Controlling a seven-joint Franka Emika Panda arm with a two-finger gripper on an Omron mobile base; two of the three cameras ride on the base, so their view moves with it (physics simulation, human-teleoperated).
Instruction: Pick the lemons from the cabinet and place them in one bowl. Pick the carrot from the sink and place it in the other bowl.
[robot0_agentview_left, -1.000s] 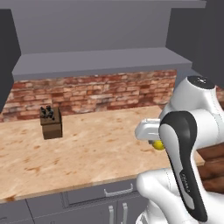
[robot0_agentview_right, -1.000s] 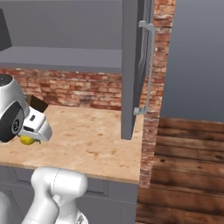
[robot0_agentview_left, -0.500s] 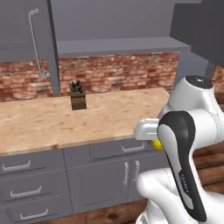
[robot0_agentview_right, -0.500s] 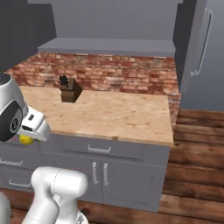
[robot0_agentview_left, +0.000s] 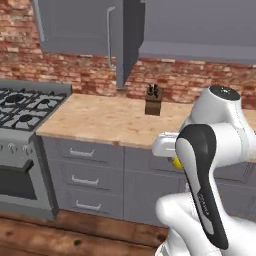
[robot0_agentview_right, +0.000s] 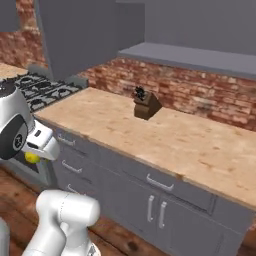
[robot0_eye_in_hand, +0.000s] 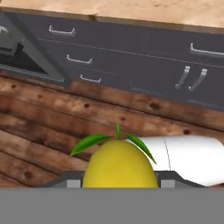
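Brick wall (robot0_agentview_left: 75, 70), wooden floor (robot0_eye_in_hand: 39, 118)

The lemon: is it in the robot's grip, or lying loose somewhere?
In its grip. In the hand view the lemon sits right between the finger tips of the gripper, above the wooden floor, touching no surface.

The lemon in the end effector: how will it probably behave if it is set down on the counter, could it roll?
The lemon looks oval and smooth, so it may roll on the flat counter. It appears rigid and probably light. Its glossy skin might slip.
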